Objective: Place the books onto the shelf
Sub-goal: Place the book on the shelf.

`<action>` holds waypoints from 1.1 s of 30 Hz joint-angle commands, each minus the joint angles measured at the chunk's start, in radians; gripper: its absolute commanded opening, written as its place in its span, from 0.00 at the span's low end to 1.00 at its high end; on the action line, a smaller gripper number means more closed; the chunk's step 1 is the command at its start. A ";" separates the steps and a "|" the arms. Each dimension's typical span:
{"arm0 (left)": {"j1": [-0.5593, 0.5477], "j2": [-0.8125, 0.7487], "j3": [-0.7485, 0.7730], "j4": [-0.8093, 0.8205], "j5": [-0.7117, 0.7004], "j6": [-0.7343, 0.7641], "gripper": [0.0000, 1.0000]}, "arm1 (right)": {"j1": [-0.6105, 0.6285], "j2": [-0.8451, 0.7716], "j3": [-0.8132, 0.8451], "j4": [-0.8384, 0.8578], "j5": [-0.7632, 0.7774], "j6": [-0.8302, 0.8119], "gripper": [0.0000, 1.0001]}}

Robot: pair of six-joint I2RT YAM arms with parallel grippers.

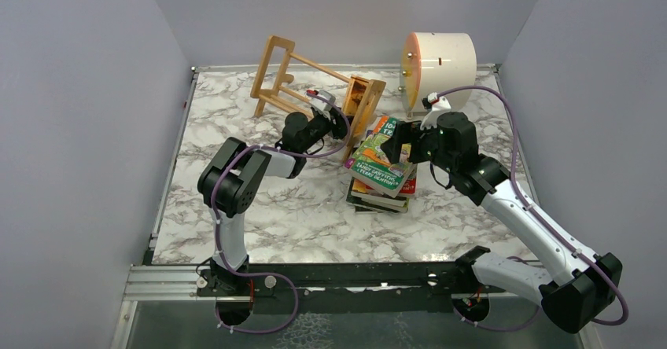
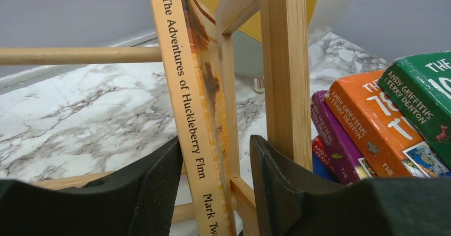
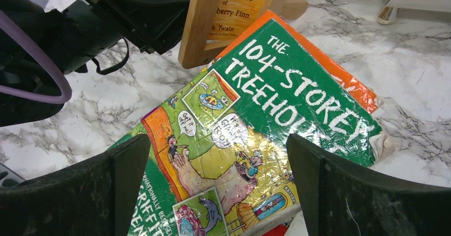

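The light-wood shelf [image 1: 315, 78] lies tilted at the back of the table. A tan book [image 2: 183, 87], "The Adventures of Huckleberry Finn", stands in it against the right end piece [image 2: 284, 60]. My left gripper [image 2: 217, 140] is open around this book; its left finger is at the spine and the right finger stands apart. The other books [image 1: 381, 176] lie in a stack right of the shelf. On top is a green book [image 3: 276, 98], "The 104-Storey Treehouse". My right gripper [image 3: 217, 140] hangs wide open just above its cover, holding nothing.
A cream cylindrical drum [image 1: 440, 62] with an orange face stands at the back right, just behind the shelf's end and the stack. Orange [image 2: 372, 114] and purple [image 2: 335, 135] spines in the stack face the left gripper. Grey walls enclose the marble table [image 1: 259, 215] on three sides.
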 commanded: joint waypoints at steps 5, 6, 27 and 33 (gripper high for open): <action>-0.013 -0.062 -0.009 0.002 0.045 0.009 0.44 | 0.004 -0.023 -0.016 -0.020 0.027 0.010 1.00; -0.013 -0.064 -0.010 0.000 0.045 0.010 0.44 | 0.003 -0.023 -0.017 -0.021 0.027 0.011 1.00; -0.013 -0.073 0.004 -0.002 0.118 -0.015 0.44 | 0.003 -0.051 -0.027 -0.029 0.036 0.016 1.00; -0.013 -0.072 0.007 0.007 0.153 -0.020 0.44 | 0.003 -0.057 -0.029 -0.029 0.036 0.017 1.00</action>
